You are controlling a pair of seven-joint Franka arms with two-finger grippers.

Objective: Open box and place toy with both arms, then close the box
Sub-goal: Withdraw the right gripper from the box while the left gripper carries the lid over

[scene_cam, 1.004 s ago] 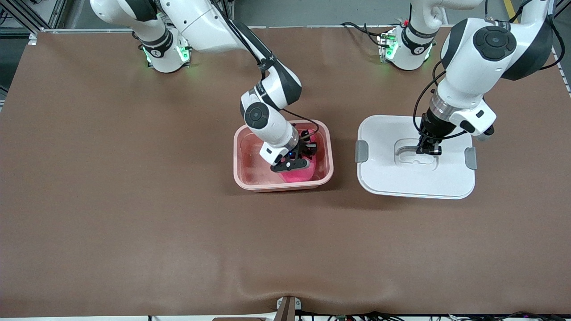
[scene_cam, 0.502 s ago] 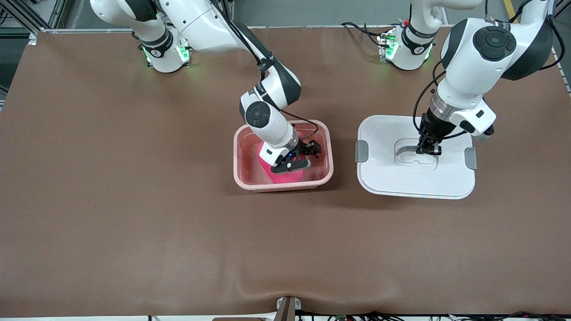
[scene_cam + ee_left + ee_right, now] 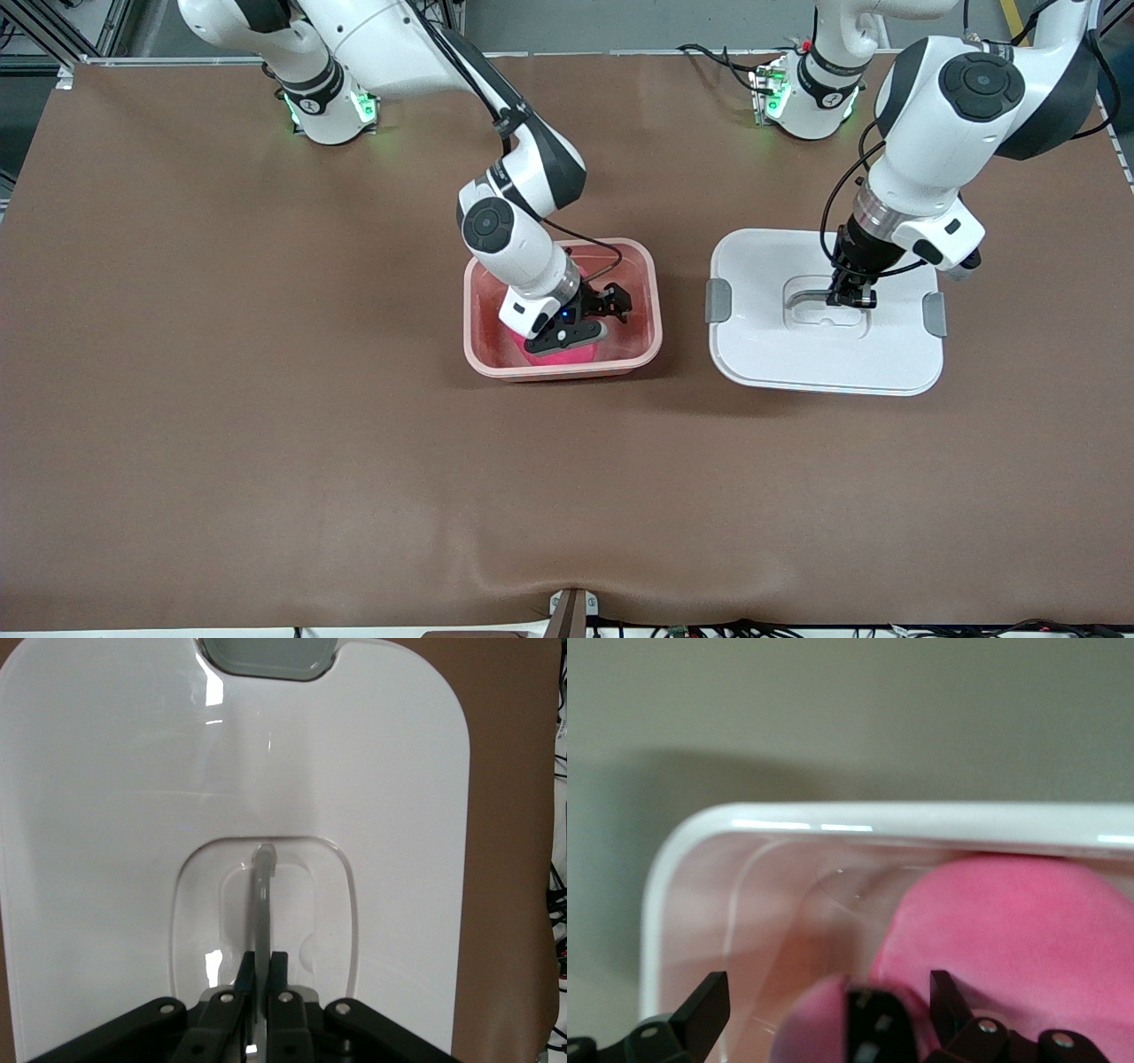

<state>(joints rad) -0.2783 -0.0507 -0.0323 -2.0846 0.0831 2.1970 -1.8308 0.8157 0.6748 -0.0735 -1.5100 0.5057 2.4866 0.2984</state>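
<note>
A brown tabletop [image 3: 266,399] carries an open pink box [image 3: 479,315] near its middle and, beside it toward the left arm's end, the box's white lid [image 3: 753,346] is held level in the air, well apart from the box. The lid has a grey clip [image 3: 718,300] on each short side and a clear recessed handle [image 3: 808,297] in its centre. The right arm reaches down from its base into the box, and the right gripper [image 3: 611,306] sits inside the box with its fingers spread wide and nothing held between them. The hot-pink toy [image 3: 554,354] lies in the box beneath that gripper, mostly hidden by the wrist in the front view; the right wrist view shows its rounded pink body [image 3: 1028,930] resting against the box's pale wall [image 3: 921,819], close under the parted fingers [image 3: 709,1005]. The left arm comes down over the lid, and the left gripper [image 3: 852,299] is closed tight on the handle; the left wrist view shows the two fingers [image 3: 244,979] pinched together on the thin clear bar [image 3: 261,904] inside the lid's recess.
</note>
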